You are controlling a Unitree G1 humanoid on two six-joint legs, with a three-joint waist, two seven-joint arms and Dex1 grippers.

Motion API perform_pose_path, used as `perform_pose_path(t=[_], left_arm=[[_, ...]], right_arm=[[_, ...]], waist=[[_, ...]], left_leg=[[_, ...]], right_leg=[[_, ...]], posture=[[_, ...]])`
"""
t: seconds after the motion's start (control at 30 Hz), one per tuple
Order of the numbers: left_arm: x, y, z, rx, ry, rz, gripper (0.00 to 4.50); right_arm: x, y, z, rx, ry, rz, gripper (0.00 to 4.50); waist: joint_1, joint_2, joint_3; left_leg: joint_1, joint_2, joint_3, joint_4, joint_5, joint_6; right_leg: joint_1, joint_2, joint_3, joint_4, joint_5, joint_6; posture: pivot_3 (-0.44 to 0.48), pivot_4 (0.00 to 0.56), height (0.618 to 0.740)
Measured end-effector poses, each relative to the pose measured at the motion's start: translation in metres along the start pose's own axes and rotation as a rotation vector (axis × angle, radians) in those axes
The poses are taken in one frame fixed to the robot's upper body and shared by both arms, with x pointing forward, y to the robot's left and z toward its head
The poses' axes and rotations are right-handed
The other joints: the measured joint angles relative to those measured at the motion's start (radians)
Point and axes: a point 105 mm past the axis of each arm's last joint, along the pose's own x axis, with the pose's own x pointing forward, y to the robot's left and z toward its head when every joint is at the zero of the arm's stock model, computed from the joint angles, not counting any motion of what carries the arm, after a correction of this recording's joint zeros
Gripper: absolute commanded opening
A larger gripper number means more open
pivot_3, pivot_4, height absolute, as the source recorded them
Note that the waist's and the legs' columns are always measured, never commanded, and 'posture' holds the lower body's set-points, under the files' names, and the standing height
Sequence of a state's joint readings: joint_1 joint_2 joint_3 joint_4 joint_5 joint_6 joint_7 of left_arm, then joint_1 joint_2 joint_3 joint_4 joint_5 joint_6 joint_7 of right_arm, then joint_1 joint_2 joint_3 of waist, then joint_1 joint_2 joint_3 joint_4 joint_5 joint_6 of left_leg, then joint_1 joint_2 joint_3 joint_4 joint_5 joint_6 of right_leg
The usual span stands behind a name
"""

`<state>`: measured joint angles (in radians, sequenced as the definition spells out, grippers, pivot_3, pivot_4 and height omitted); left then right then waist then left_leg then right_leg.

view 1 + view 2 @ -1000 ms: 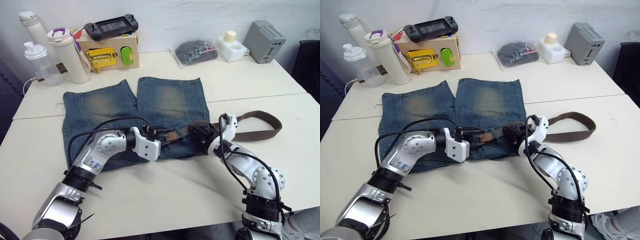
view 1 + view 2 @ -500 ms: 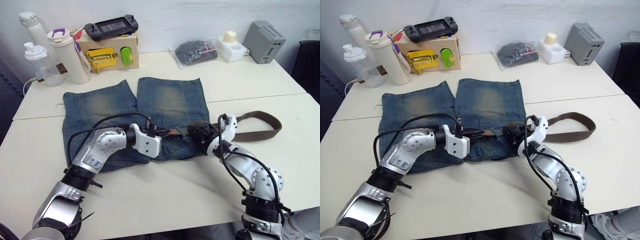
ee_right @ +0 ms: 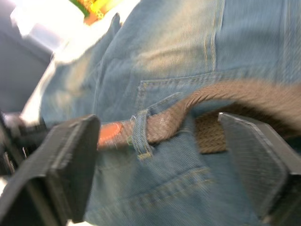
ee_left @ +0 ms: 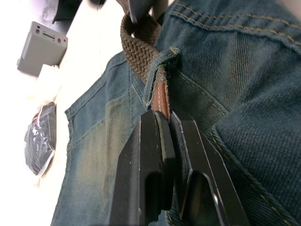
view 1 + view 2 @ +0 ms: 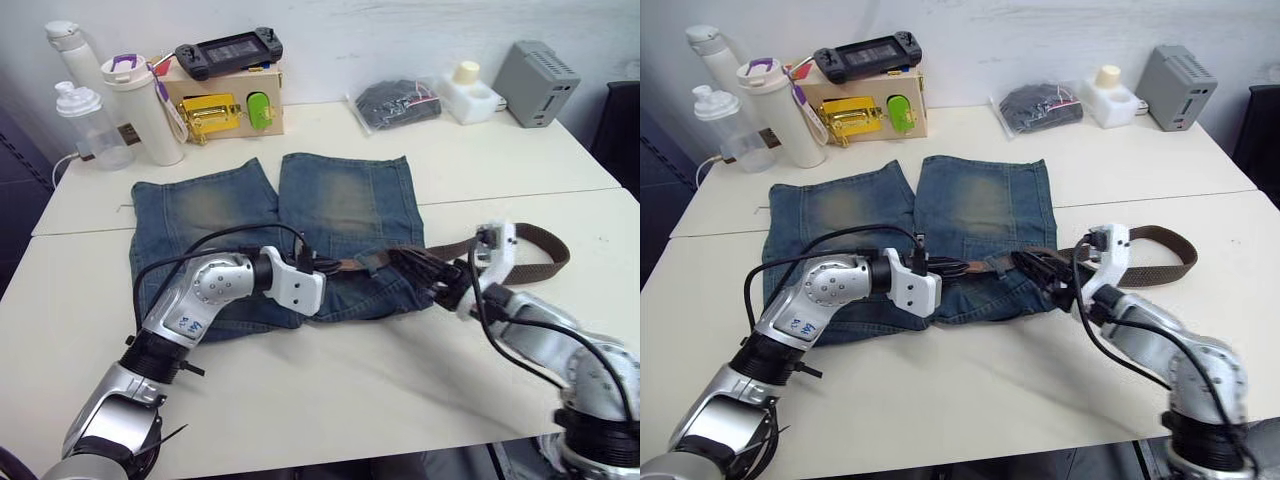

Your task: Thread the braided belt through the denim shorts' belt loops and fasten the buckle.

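— Two grippers, where are they?

— Left gripper (image 4: 162, 155) pinches the tan tip of the braided belt (image 4: 141, 49), just past one of the belt loops (image 4: 157, 70) on the denim shorts (image 5: 300, 220). Right gripper (image 3: 160, 165) hangs wide open near the belt.

— And around them?

— Shorts lie flat on a white worktop (image 5: 330, 390). Bottles (image 5: 140, 105) and a wooden box (image 5: 222, 105) stand at the back by the wall.

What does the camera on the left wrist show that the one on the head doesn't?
The left wrist view alone shows the left pincer shut on the braided belt's leather tip, just through a belt loop. The left eye view alone shows the wooden box and the bottles. Both show the denim shorts, grey device and bagged bundle.
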<state>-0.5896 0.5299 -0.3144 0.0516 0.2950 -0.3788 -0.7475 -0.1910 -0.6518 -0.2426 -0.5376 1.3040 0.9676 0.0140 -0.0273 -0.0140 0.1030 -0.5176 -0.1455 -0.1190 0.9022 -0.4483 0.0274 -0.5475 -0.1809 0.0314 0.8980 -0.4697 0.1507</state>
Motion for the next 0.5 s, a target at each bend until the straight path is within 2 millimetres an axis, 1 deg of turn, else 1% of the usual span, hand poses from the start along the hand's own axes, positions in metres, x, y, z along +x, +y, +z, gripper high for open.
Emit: perform_pose_path(t=[0.03,0.07,0.1,0.13,0.27,0.33,0.4,0.43,0.5], left_arm=[[0.000,0.000,0.000,-0.002,0.001,-0.002,0.00],[0.000,0.000,0.000,-0.003,0.002,-0.003,0.00],[0.001,-0.001,0.000,-0.006,0.001,-0.005,0.00],[0.001,-0.001,0.000,-0.006,0.001,-0.008,0.00],[0.001,-0.001,0.002,-0.005,-0.005,-0.010,0.00],[0.001,-0.002,0.002,-0.009,-0.007,-0.011,0.00],[0.000,-0.003,0.004,-0.016,-0.007,-0.011,0.00],[-0.001,-0.004,0.006,-0.017,-0.009,-0.011,0.00],[-0.003,-0.006,0.005,-0.023,0.001,-0.014,0.00]], right_arm=[[-0.004,0.005,-0.005,-0.124,0.051,0.019,4.32],[-0.006,0.008,-0.009,-0.195,0.083,0.035,4.32],[-0.009,0.013,-0.016,-0.369,0.130,0.063,4.32],[-0.010,0.015,-0.020,-0.464,0.154,0.081,4.32],[-0.011,0.020,-0.031,-0.901,0.168,0.174,4.32],[-0.008,0.019,-0.038,-1.066,0.169,0.208,4.32],[-0.002,0.011,-0.049,-1.259,0.183,0.215,4.32],[0.001,0.006,-0.057,-1.341,0.192,0.225,4.09],[0.005,0.010,-0.060,-1.458,0.155,0.249,3.52]], waist=[[0.000,0.000,0.000],[0.001,-0.001,0.000],[0.001,-0.001,0.001],[0.001,-0.001,0.001],[0.002,-0.003,0.002],[0.002,-0.003,0.002],[0.001,-0.004,0.002],[0.002,-0.004,0.002],[0.002,-0.005,0.002]], left_leg=[[0.000,0.000,0.000,-0.001,0.000,0.000],[0.000,0.000,0.000,-0.001,0.000,0.000],[0.000,0.000,0.001,-0.001,0.000,0.000],[0.000,0.000,0.001,-0.001,0.000,0.000],[0.000,0.000,0.001,0.000,0.000,0.000],[0.000,0.000,0.001,0.000,0.000,0.000],[0.000,0.000,0.001,0.000,0.000,0.000],[0.000,0.000,0.001,0.001,0.000,0.000],[0.000,0.000,0.002,0.001,0.000,0.000]], right_leg=[[0.000,0.000,0.000,0.000,0.000,0.000],[0.000,0.000,-0.001,-0.001,0.000,0.000],[0.001,0.000,-0.001,-0.002,0.000,0.000],[0.001,0.000,-0.001,-0.002,0.000,0.001],[0.001,-0.001,-0.002,-0.004,0.001,0.001],[0.001,-0.001,-0.002,-0.004,0.001,0.002],[0.001,-0.001,-0.002,-0.003,0.001,0.002],[0.000,-0.001,-0.002,-0.002,0.001,0.002],[0.000,-0.001,-0.002,-0.001,0.001,0.002]], posture=[[0.000,0.150,0.645],[0.000,0.150,0.645],[0.000,0.150,0.645],[0.000,0.150,0.645],[0.000,0.150,0.645],[0.000,0.150,0.645],[0.000,0.150,0.645],[0.000,0.150,0.645],[0.000,0.150,0.645]])
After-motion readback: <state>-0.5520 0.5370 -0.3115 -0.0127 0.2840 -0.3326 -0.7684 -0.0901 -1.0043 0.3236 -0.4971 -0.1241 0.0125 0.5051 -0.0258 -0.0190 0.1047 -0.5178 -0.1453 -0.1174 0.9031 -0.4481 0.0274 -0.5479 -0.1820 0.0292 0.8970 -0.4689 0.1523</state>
